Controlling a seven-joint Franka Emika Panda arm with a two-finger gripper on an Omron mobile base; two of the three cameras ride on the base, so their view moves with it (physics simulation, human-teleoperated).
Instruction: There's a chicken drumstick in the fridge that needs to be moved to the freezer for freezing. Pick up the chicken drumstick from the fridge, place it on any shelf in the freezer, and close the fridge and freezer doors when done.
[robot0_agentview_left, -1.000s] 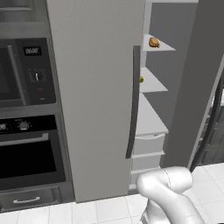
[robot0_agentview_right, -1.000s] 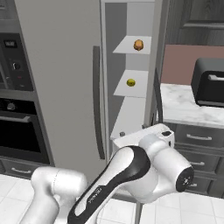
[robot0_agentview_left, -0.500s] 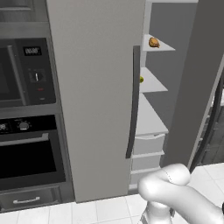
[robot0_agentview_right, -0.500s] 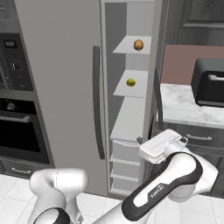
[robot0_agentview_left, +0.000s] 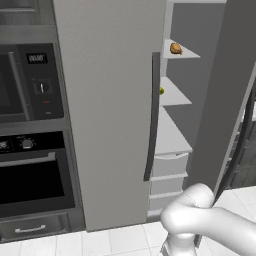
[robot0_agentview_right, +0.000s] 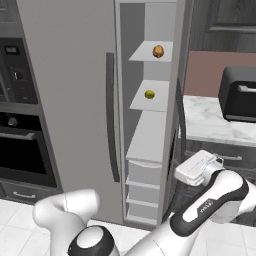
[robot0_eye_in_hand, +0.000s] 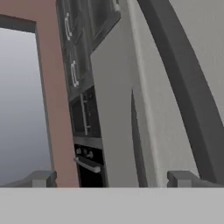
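1. Left base view: the white arm bends low at the lower right, its elbox beside the open narrow freezer door (robot0_agentview_left: 227, 100) and that door's dark handle (robot0_agentview_left: 240, 145). Up and to the left of it the wide fridge door (robot0_agentview_left: 110, 110) is shut. The freezer (robot0_agentview_left: 175, 100) stands open, and the chicken drumstick (robot0_agentview_left: 175, 48) lies on its top shelf (robot0_agentview_left: 181, 52), high above the arm. A tiny yellow-green item (robot0_agentview_left: 161, 91) sits on the shelf below, and white drawers (robot0_agentview_left: 169, 165) stack under that. A black built-in oven (robot0_agentview_left: 35, 175) is far left.

2. Right base view: the arm loops from lower left to the hand (robot0_agentview_right: 197, 167), which sits low, just right of the freezer opening at the open door's edge. The drumstick (robot0_agentview_right: 158, 51) is well above and to its left. A marble counter (robot0_agentview_right: 215, 120) with a black toaster (robot0_agentview_right: 239, 95) lies above and to the right of the hand.

3. Hand view: the two fingertips (robot0_eye_in_hand: 41, 178) stand wide apart with nothing between them. The curved door handle (robot0_eye_in_hand: 183, 87) sweeps just above the right tip.
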